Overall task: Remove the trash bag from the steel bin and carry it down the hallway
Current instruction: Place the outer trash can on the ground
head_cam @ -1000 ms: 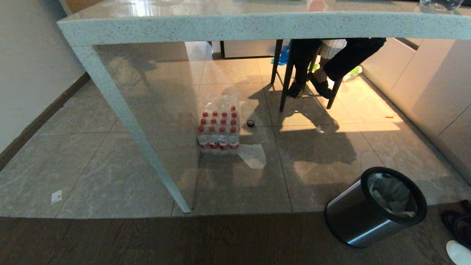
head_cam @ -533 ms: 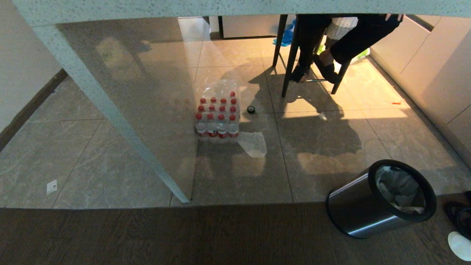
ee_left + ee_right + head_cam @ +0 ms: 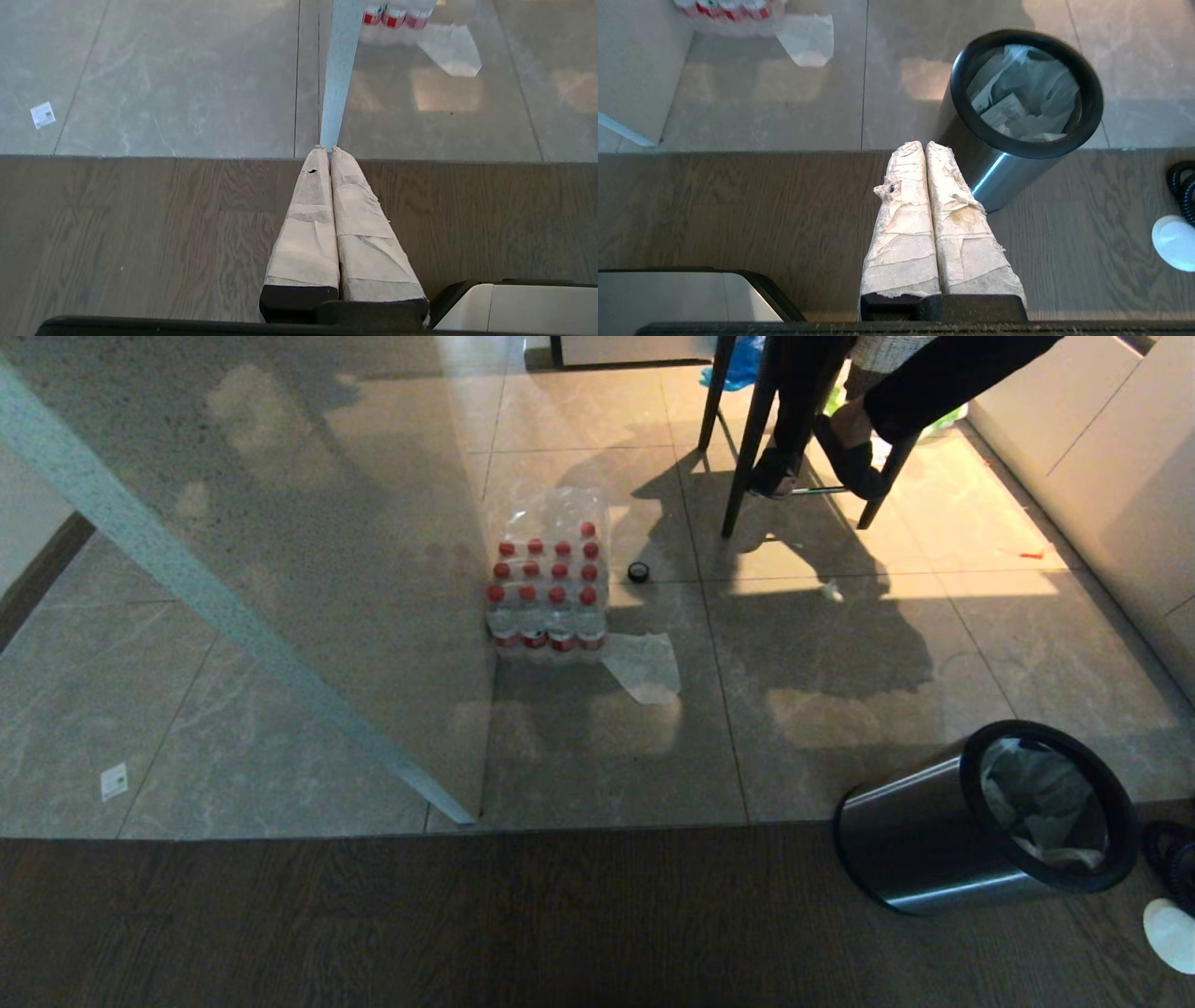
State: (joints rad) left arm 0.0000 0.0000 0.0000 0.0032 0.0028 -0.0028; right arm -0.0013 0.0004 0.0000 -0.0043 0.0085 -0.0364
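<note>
open wood floor [image 3: 467, 924] from 6 to 9 o'clock. blocked at 4 o'clock by steel bin [image 3: 943, 845], at 10 by slanted table leg [image 3: 233, 616], at 12 by bottle pack [image 3: 546, 593].

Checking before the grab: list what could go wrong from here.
The trash bag lies crumpled inside the steel bin, no edge over the rim, so a pinch may slip off. Lifting may drag the bin along. Both the right gripper and left gripper are shut; the right must open first.
</note>
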